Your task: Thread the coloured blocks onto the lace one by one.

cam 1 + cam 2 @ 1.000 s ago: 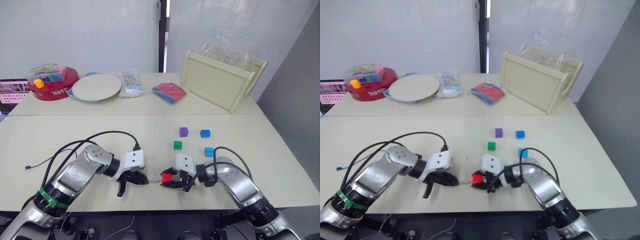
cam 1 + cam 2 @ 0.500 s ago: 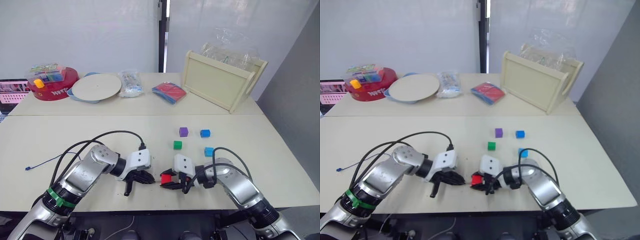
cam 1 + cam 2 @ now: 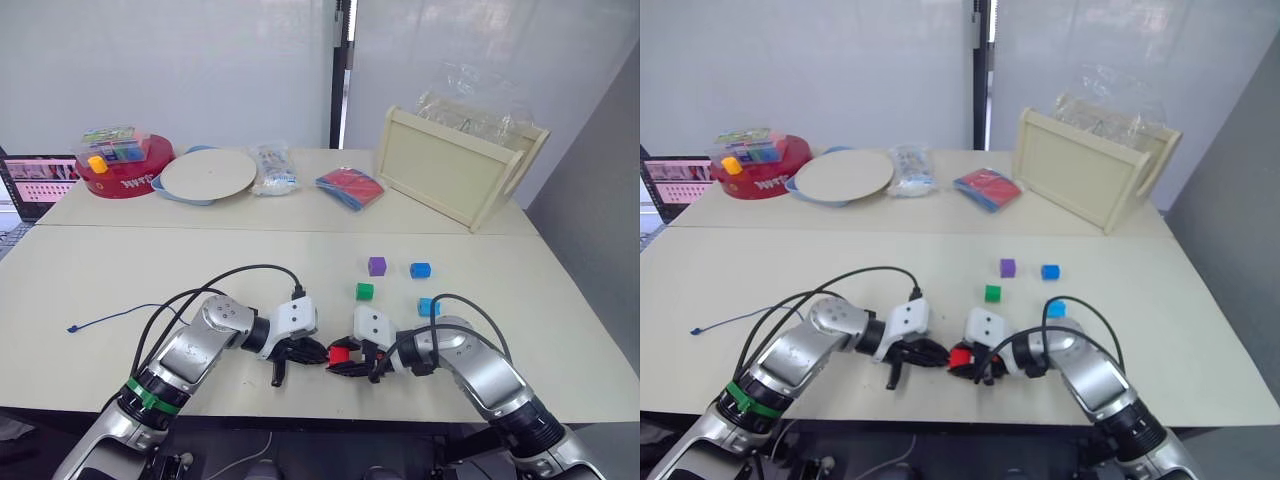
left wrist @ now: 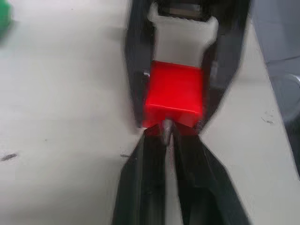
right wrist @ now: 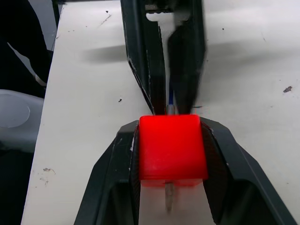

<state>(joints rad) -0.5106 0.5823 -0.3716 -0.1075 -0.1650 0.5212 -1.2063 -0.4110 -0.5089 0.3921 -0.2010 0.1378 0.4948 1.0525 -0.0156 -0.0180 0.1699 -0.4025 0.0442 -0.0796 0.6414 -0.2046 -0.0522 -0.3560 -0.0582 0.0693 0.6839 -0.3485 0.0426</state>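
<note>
At the front edge of the worktop (image 3: 120, 270) the two grippers meet tip to tip. The right gripper (image 3: 338, 360) pinches the red block (image 5: 172, 149) between its two fingers (image 5: 117, 178), one pressed on each side of the cube. The left gripper (image 3: 312, 352) has its fingers (image 4: 140, 187) pressed together on the pale stiff tip of the lace (image 4: 166, 131), which points straight at the near face of the red block and touches it there. In the right wrist view a short pale stub shows at the opposite face of the block, so the tip runs through the cube, its long axis in line with both grippers, roughly left to right across the worktop.

The rest of the lace is a thin blue cord. Its far end (image 3: 72, 328) lies on the worktop well to the robot's left, and the cord runs from there toward the left arm, where it is lost among the black cables (image 3: 230, 275).

The other blocks lie loose on the worktop beyond the right gripper: the green block (image 3: 365, 291) nearest, the purple block (image 3: 377, 266) just behind it, one blue block (image 3: 420, 270) beside the purple one, and the lighter blue block (image 3: 426, 306) close to the right arm's cable. None touch each other.

Along the back of the worktop stand a round red tub (image 3: 122, 172), a pale round plate (image 3: 208, 175), a clear packet (image 3: 274, 168), a red and blue flat pack (image 3: 349, 187) and a wooden tray (image 3: 450, 170) tipped on its side.
</note>
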